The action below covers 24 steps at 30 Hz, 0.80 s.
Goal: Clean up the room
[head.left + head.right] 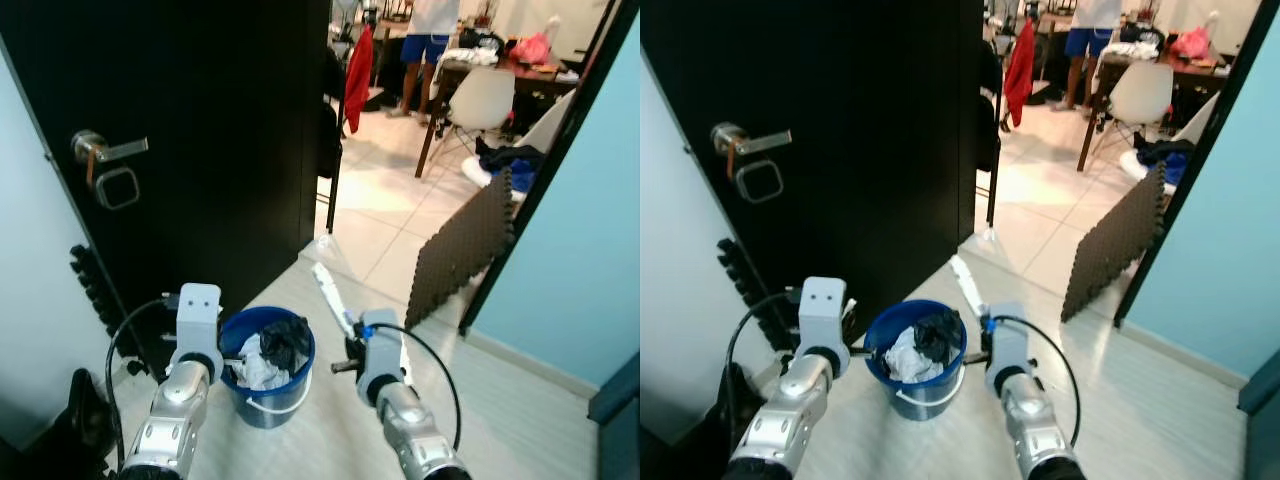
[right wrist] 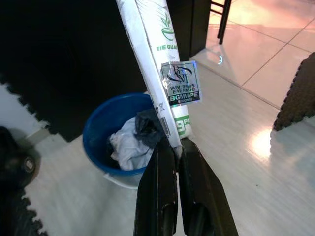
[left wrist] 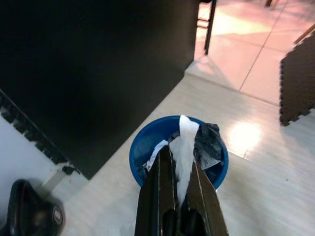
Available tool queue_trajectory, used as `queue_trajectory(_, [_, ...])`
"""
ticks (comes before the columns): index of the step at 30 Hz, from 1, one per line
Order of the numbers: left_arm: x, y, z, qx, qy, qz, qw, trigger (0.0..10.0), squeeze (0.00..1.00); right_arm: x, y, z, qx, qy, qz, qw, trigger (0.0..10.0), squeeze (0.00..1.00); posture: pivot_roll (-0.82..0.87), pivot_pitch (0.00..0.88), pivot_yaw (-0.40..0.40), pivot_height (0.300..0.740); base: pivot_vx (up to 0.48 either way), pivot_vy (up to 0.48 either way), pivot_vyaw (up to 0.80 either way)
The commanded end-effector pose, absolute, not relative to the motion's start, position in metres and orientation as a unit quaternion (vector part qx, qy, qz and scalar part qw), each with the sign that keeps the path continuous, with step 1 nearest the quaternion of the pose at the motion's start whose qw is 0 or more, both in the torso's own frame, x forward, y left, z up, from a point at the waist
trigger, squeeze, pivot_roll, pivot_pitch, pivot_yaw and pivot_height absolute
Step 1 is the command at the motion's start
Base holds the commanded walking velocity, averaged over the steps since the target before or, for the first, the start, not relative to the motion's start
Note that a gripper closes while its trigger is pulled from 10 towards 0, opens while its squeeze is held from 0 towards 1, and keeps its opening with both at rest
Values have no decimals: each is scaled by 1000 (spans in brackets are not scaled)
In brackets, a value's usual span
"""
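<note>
Over round blue plastic bucket (image 2: pixel 106 132) — crumpled tissue (image 3: pixel 184 147); over floor right of bucket — flat glossy white packet (image 2: pixel 155 64)

One blue bucket (image 1: pixel 268 372) near the black door (image 1: pixel 200 130), one white packet (image 2: pixel 157 64), two robot hands, one foam mat (image 1: pixel 462 250) right, two white chairs (image 1: pixel 480 100) and one person (image 1: pixel 430 40) far.

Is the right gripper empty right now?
No, the right gripper is shut on a white packet with a price sticker, held to the right of the blue bucket.
</note>
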<state>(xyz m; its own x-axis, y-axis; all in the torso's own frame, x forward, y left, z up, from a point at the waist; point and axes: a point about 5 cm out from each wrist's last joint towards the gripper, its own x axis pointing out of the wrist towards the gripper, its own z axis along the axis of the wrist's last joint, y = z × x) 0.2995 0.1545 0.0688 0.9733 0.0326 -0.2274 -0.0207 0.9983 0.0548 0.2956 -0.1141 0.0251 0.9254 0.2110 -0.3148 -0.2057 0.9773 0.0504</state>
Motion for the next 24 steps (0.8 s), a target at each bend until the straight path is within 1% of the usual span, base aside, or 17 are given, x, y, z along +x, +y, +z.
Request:
queue_trajectory(1, [298, 155, 66, 28, 123, 13, 992, 10000, 0, 295, -112, 24, 5, 165, 113, 980, 10000, 0, 84, 0, -23, 740, 394, 0, 0])
queue_trajectory(3, [299, 154, 66, 29, 123, 12, 992, 10000, 0, 295, -112, 23, 4, 167, 114, 979, 10000, 0, 84, 0, -23, 740, 390, 0, 0])
queue_trajectory(6, [300, 155, 67, 30, 123, 12, 992, 10000, 0, 296, -117, 23, 20, 169, 87, 982, 10000, 0, 84, 0, -20, 740, 390, 0, 0])
queue_trajectory(10, [301, 156, 67, 31, 122, 11, 992, 10000, 0, 296, -121, 22, 26, 172, 75, 982, 10000, 0, 84, 0, -13, 740, 387, 0, 0])
queue_trajectory(24, [304, 155, 68, 37, 125, 3, 992, 10000, 0, 297, -124, 22, 25, 173, 71, 982, 10000, 0, 83, 0, -16, 740, 376, 0, 0])
